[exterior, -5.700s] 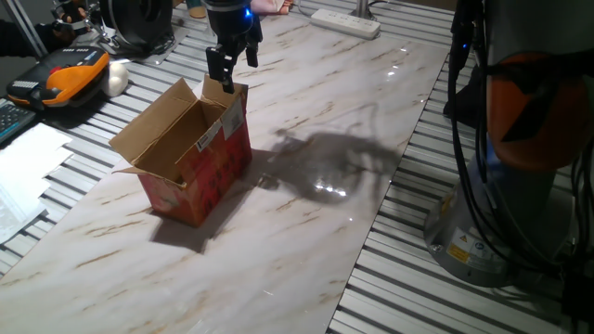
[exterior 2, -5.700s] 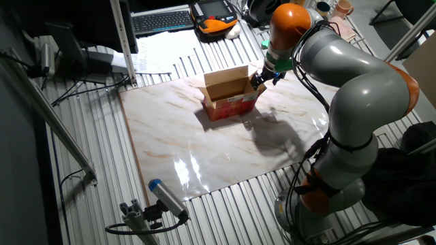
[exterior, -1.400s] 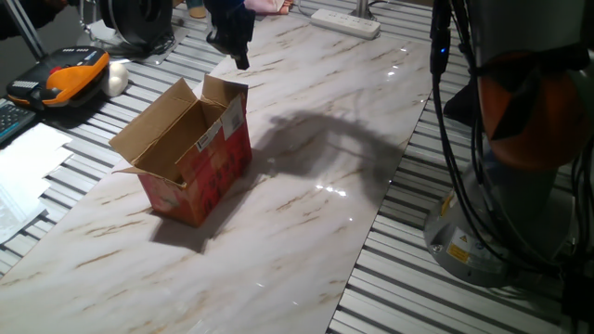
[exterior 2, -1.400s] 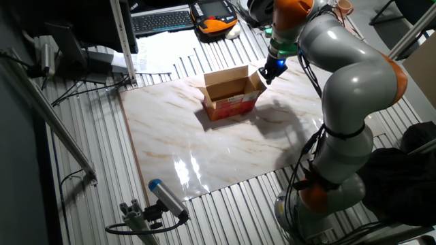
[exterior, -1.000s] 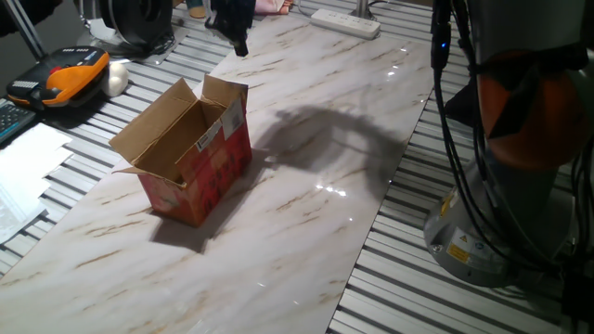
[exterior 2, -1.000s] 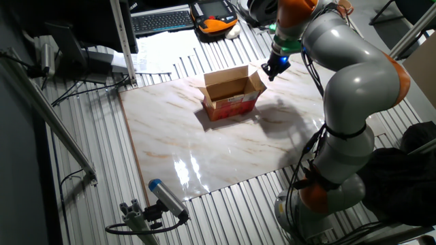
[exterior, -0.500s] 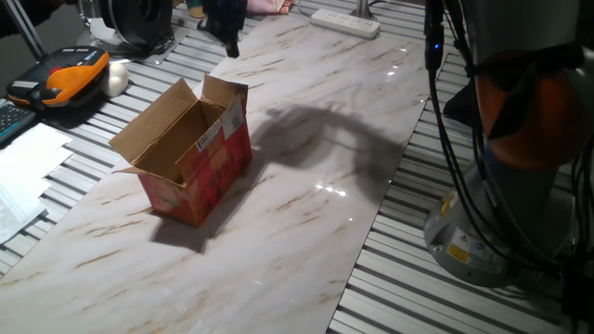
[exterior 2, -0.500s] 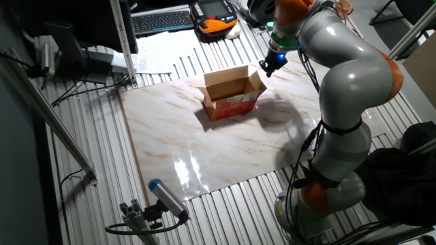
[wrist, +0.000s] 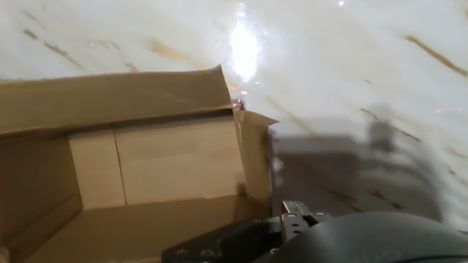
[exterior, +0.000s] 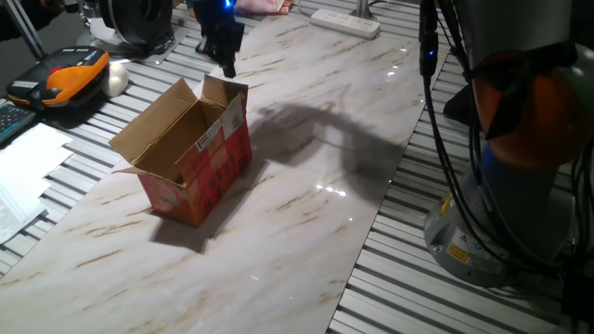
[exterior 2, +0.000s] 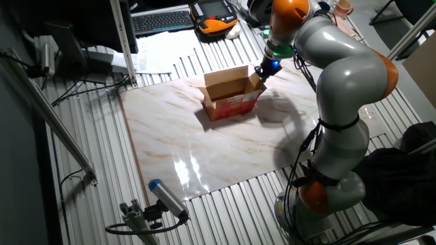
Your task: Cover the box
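Note:
The box (exterior: pixel 200 165) is a small carton with red sides. It stands open on the marble tabletop (exterior: pixel 306 213) with its brown flaps up and a white label (exterior: pixel 212 137) on one red side. It also shows in the other fixed view (exterior 2: pixel 228 96). My gripper (exterior: pixel 227 67) hangs just above and behind the far flap, apart from it, and its fingers look closed into one narrow tip with nothing held. The other fixed view shows the gripper (exterior 2: pixel 261 71) at the box's right end. The hand view looks down into the box's brown inside (wrist: pixel 168 172).
An orange-and-black device (exterior: pixel 70 74) and a white object (exterior: pixel 116 82) lie left of the marble slab. A white power strip (exterior: pixel 345 22) lies at the far edge. Papers (exterior: pixel 23 167) lie at the left. A keyboard (exterior 2: pixel 160 20) sits further back. The robot's base (exterior: pixel 492 232) stands at the right.
My gripper was open at the far flap, then came down with its fingers closed. Over the last second it has moved left and come down toward that flap. The box has not moved.

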